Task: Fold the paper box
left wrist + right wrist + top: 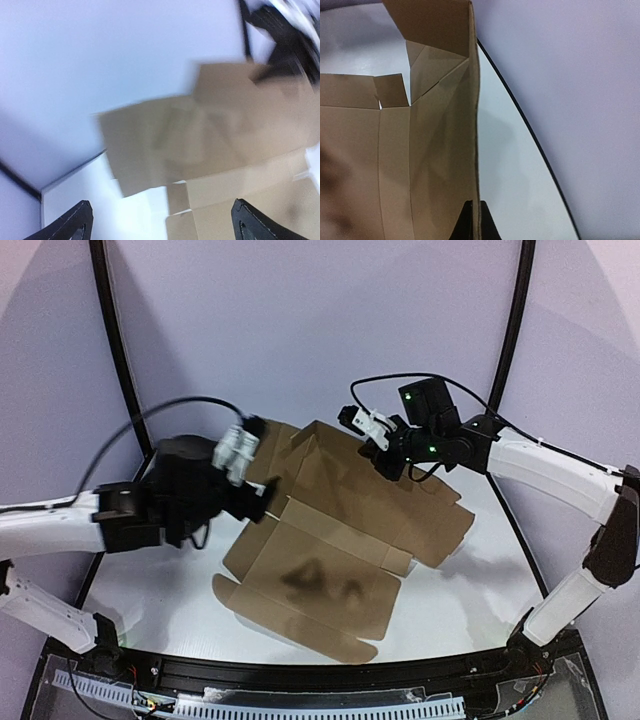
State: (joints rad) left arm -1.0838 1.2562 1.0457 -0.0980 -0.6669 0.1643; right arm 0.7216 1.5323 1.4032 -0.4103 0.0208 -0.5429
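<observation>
The paper box (pixel 330 540) is brown die-cut cardboard lying partly folded on the white table, its near panels flat and its far wall raised. My right gripper (pixel 385 457) is shut on the top edge of that raised far wall. In the right wrist view its two dark fingertips (pixel 475 222) pinch the thin cardboard edge (pixel 476 150). My left gripper (pixel 262 462) hovers at the box's left flap with its jaws wide open. The left wrist view is blurred; the gripper (pixel 162 221) has nothing between its fingers, and the cardboard (pixel 225 150) lies ahead of it.
Bare white table (pixel 460 590) shows to the right and at the near left of the box. Curved black frame poles (pixel 112 330) rise at both sides before the lilac backdrop. A black rail (pixel 300 672) runs along the near edge by the arm bases.
</observation>
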